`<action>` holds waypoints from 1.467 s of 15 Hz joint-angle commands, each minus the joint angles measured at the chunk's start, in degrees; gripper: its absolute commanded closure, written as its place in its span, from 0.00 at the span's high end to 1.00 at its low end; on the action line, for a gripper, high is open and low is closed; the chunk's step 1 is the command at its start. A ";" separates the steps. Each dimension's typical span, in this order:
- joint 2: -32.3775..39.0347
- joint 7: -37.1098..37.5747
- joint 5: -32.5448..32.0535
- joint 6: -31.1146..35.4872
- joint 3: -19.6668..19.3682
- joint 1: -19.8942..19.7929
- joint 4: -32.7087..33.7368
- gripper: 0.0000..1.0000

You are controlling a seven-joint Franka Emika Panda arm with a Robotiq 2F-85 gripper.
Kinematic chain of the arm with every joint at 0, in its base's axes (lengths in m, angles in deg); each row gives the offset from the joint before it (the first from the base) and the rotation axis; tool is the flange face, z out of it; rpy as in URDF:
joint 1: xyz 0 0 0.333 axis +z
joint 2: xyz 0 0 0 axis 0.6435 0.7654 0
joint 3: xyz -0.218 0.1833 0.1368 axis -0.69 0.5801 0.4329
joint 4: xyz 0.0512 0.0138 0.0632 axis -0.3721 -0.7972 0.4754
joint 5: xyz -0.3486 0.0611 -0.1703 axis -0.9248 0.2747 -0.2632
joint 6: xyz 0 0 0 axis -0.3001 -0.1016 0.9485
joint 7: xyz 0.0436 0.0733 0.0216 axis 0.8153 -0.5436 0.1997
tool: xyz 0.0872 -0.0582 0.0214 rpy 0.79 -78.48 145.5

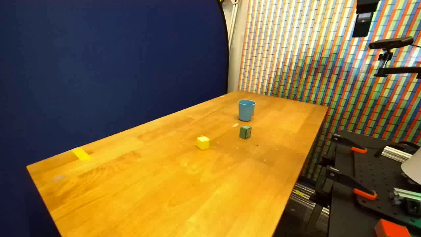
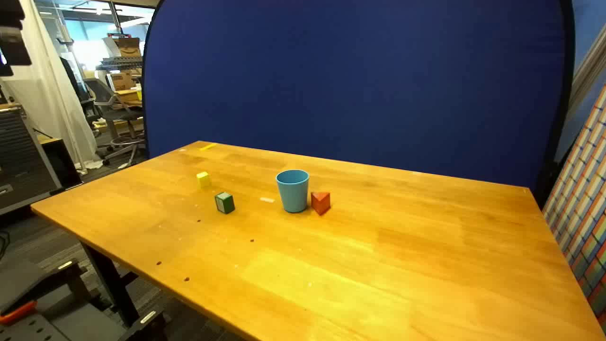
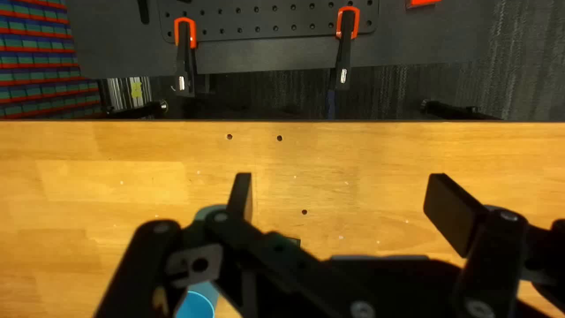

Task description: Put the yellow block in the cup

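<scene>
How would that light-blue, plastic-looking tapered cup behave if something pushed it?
The light-blue tapered cup might tip if pushed near its rim, since its base is narrower. Its clean round rim suggests it's stiff. Thin walls hint it's light.

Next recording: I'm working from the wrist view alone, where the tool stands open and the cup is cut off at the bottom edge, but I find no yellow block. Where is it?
Observer: In both exterior views the yellow block sits on the table, nearer to the green block than to the cup.
Operator: Does anything crowd the cup?
Observer: Yes. In an exterior view a red block stands close beside it, on the side away from the yellow block; whether cup and red block touch, I can't tell.
Operator: Any other yellow on the table that might mislead me?
Observer: A flat yellow strip lies near the table's edge, apart from the yellow block.
</scene>
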 commanded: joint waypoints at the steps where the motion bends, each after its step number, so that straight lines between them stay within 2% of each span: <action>1: 0.06 0.09 -0.13 -0.06 -0.16 0.16 0.11 1.00; 6: 0.05 0.09 -0.13 -0.05 -0.16 0.16 0.17 1.00; 9: 12.82 -1.25 -0.18 7.43 -0.39 -2.37 5.64 1.00; 13: 24.31 1.66 1.59 18.10 3.15 -4.92 8.96 1.00; 18: 42.47 2.43 0.21 25.09 5.28 -6.38 16.63 1.00; 20: 49.81 2.10 -0.76 27.01 5.24 -5.94 20.80 1.00; 21: 53.48 2.86 -2.44 27.36 2.02 -2.51 23.29 1.00; 22: 57.10 3.15 -3.80 27.65 1.56 -1.84 25.84 1.00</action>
